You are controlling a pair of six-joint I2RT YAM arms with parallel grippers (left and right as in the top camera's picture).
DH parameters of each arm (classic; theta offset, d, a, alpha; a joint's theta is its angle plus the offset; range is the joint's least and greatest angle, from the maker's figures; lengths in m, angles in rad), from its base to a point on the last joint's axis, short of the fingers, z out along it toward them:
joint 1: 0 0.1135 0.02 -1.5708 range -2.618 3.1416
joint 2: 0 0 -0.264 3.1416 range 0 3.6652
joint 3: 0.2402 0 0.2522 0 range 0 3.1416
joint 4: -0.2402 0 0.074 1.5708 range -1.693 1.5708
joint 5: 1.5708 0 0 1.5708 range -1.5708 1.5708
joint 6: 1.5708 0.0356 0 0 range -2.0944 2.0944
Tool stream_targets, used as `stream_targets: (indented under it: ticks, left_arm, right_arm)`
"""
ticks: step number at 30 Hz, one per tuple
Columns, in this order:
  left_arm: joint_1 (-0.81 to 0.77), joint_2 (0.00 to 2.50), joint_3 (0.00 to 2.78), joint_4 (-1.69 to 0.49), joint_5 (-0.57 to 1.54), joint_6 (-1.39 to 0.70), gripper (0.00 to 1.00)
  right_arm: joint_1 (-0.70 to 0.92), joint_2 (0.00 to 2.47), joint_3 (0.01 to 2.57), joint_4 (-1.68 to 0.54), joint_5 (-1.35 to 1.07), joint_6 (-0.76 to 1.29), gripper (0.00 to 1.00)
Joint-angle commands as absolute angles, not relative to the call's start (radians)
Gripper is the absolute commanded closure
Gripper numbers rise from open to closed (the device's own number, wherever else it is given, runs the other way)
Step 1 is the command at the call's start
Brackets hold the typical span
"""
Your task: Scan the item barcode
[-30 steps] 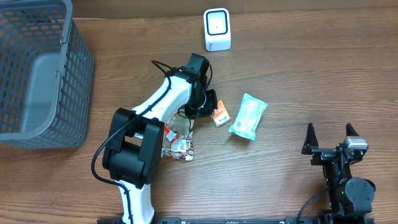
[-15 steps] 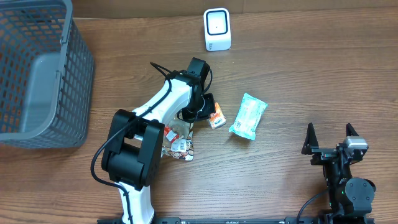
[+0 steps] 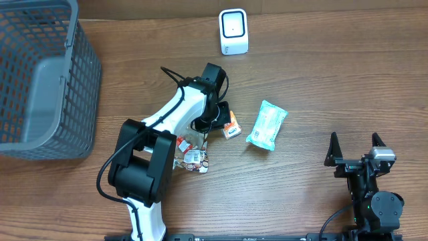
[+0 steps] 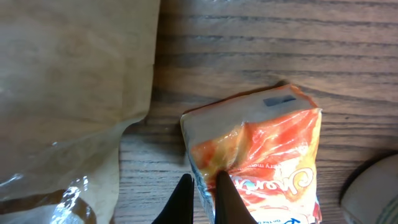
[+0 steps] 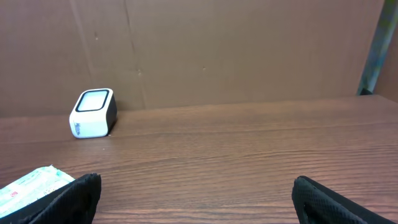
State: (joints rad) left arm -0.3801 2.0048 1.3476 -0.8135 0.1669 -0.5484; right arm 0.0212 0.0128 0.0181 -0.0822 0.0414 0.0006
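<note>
I am watching the left gripper [image 3: 223,121] working near the middle of the table [image 3: 334,80], its fingers [image 4: 225,194] clenched together and pinching the near edge of the orange snack packet [image 4: 261,155]. The packet is sitting just right of the gripper in the overhead view [image 3: 232,124], its white folded end pointing away from the wrist camera (I cannot tell whether it is resting on the wood or lifted clear). A crinkly clear bag [image 4: 68,93] is filling the left of the wrist view, just beside the packet. The white scanner [image 3: 233,31] is standing upright well apart from it at the far edge of the table, also showing in the right wrist view [image 5: 93,114]. A teal packet [image 3: 266,125] is lying near the orange one on its right, not touching it. The grey basket [image 3: 40,80] is occupying the far left corner. The right gripper [image 3: 355,148] is parked at the near right, its fingers [image 5: 74,194] spread wide and grasping nothing.
</note>
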Motion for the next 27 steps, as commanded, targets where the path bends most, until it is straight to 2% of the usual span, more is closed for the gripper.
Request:
stream_targets:
  ticks: [1, 12, 19, 27]
  left_arm:
    - [-0.362, 2.035, 1.285, -0.837, 0.053, -0.558, 0.96]
    - [-0.338, 2.032, 1.271, -0.841, 0.057, -0.557, 0.96]
    - [-0.308, 1.961, 1.384, -0.937, 0.045, -0.546, 0.96]
    - [-0.365, 1.877, 1.546, -1.048, 0.036, -0.546, 0.81]
  right_arm:
    - [0.017, 0.003, 0.008, -0.078, 0.050, 0.004, 0.00]
    - [0.017, 0.003, 0.008, -0.078, 0.050, 0.004, 0.00]
    - [0.017, 0.003, 0.008, -0.078, 0.050, 0.004, 0.00]
    - [0.017, 0.003, 0.008, -0.078, 0.050, 0.004, 0.00]
